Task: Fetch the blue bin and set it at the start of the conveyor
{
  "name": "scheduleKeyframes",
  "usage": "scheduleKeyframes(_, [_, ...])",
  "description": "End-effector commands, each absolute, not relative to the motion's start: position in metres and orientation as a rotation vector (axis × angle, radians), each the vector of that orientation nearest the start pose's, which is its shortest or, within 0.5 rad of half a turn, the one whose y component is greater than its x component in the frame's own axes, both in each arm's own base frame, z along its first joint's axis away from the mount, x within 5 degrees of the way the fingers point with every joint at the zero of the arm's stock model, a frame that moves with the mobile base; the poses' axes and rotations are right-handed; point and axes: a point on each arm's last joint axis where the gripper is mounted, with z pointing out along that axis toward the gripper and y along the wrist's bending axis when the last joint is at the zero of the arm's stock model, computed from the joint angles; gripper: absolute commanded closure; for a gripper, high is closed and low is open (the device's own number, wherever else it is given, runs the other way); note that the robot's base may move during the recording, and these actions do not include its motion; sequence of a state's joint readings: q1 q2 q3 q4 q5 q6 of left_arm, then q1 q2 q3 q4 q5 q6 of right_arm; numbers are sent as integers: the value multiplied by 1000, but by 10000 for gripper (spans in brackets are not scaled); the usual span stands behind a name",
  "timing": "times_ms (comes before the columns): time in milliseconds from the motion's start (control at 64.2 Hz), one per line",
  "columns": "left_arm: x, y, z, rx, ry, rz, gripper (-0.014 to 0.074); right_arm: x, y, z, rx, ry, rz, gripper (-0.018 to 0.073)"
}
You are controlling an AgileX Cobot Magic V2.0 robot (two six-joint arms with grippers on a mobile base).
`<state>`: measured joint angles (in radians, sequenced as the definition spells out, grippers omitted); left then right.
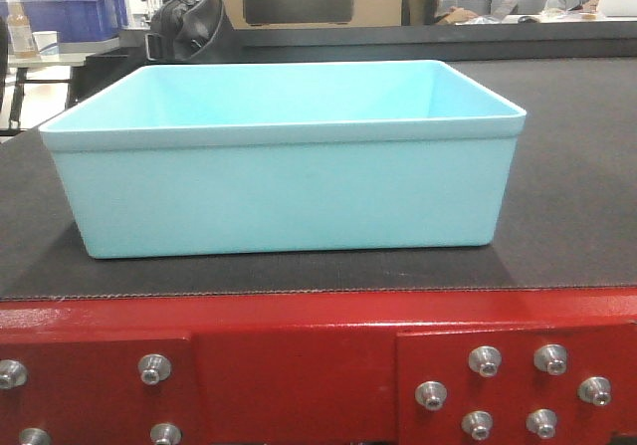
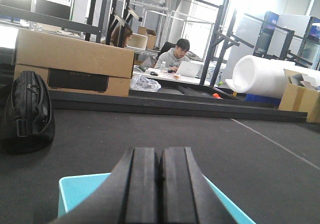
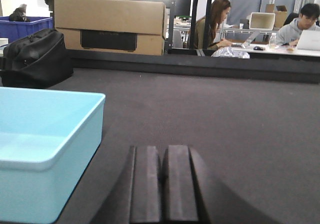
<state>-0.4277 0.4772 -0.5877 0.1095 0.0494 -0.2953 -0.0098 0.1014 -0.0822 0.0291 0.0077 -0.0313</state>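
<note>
blue bin (image 1: 284, 191) on conveyor start (image 1: 567, 216), left claw (image 2: 160, 184) closed, empty, right claw (image 3: 162, 189) likewise

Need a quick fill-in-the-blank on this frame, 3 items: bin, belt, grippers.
1. The blue bin rests on the dark grey ____.
2. The panel below the belt edge is painted ____.
3. The left gripper and right gripper both have their fingers ____.

Missing words: belt; red; shut
</note>
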Motion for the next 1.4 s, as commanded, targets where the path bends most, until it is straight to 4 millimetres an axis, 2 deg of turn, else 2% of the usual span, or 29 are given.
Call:
scheduleKeyframes(0, [89, -40, 373, 168, 1413, -501, 707, 59, -1, 223, 26, 1490, 1, 726])
scheduleKeyframes(62, [89, -40, 373, 168, 1413, -501, 707, 57, -1, 215, 28, 1476, -1, 726])
scheduleKeyframes(140, [89, -40, 373, 168, 1413, -501, 707, 56, -2, 217, 37, 1437, -14, 726])
scheduleKeyframes(203, [89, -40, 373, 168, 1413, -501, 707, 56, -3, 213, 48, 1483, -26, 726])
scheduleKeyframes(1231, [89, -40, 373, 170, 1414, -499, 707, 56, -3, 214, 50, 1475, -28, 726])
scheduleKeyframes(1386, [91, -36, 368, 219, 1413, -360, 707, 56, -3, 214, 50, 1475, -28, 726])
